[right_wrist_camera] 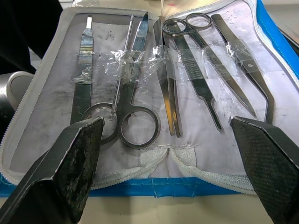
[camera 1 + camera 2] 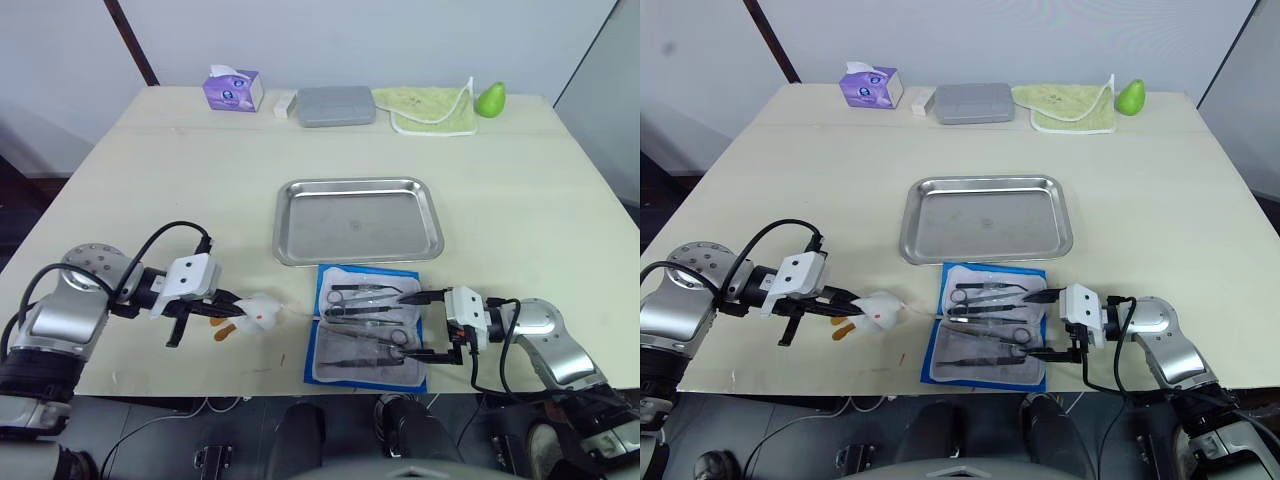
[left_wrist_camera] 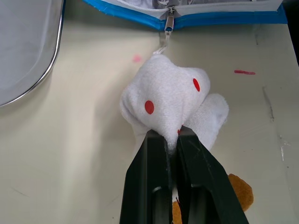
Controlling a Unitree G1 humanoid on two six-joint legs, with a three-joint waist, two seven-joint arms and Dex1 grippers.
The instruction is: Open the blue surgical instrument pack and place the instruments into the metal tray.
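Two arms reach inward along the desk's near edge: left claw (image 2: 222,309) pinches the pack's (image 2: 366,326) white plush pull (image 2: 259,313); right claw (image 2: 424,326) gapes wide beside the instruments (image 1: 154,74).

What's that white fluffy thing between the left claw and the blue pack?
A white plush charm with red dots, pinched by the left gripper and tied to the open blue pack's zipper pull, seen in the left wrist view.

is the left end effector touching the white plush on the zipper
Touching. The left wrist view shows the left end effector closed on the white plush, its two black fingers pinching the plush's lower edge with no gap.
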